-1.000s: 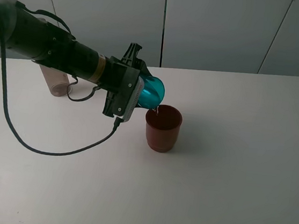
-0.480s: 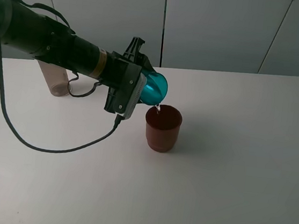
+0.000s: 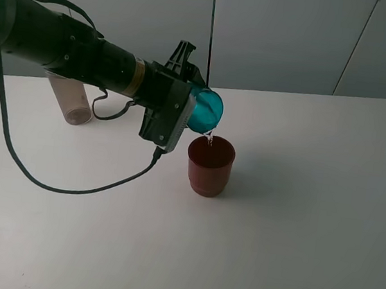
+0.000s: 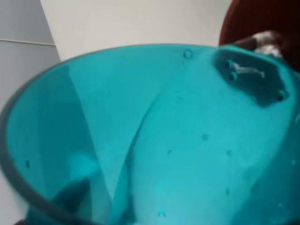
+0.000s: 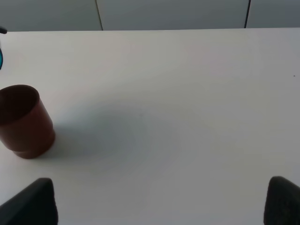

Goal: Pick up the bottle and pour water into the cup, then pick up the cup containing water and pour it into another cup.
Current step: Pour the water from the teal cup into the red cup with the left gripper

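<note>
My left gripper (image 3: 187, 106) is shut on the teal cup (image 3: 205, 110), which lies tipped on its side just above the rim of the dark red cup (image 3: 210, 164). A thin trickle of water falls from the teal lip into the red one. The left wrist view is filled by the teal cup (image 4: 154, 140), with the red cup (image 4: 262, 21) at a corner. The smoky bottle (image 3: 71, 101) stands at the far left, partly behind my left arm. In the right wrist view the right gripper (image 5: 157, 202) is open and holds nothing, well away from the red cup (image 5: 23, 121).
A black cable (image 3: 49, 182) loops from the left arm down onto the white table (image 3: 296, 219). A pale wall of panels (image 3: 282, 36) closes off the far side of the table.
The left arm has shifted a little right and up, carrying the teal cup further over the red cup and tipping it more. Water keeps trickling out.
</note>
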